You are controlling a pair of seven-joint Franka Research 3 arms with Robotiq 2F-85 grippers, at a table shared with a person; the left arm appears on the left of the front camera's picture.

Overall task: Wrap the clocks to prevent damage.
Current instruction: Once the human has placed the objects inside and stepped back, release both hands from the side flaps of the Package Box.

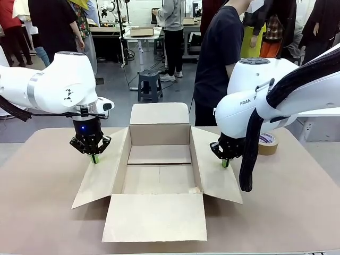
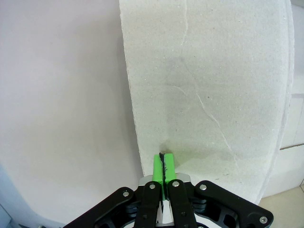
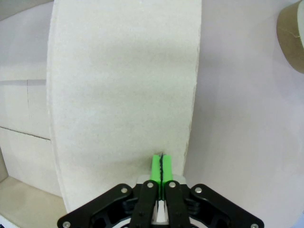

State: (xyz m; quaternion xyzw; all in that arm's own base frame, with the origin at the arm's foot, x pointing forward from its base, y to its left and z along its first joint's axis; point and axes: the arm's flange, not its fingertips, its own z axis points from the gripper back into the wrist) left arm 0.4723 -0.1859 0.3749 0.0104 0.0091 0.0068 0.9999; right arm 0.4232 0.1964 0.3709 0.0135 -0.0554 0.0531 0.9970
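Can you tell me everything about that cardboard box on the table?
The cardboard box is plain brown, upright in the middle of the table, open and empty. Its four flaps spread outward: far flap raised, near flap lying flat, left flap and right flap sloping down to the table. The shut left end effector appears to touch the left flap near its outer edge, and the shut right end effector likewise the right flap.
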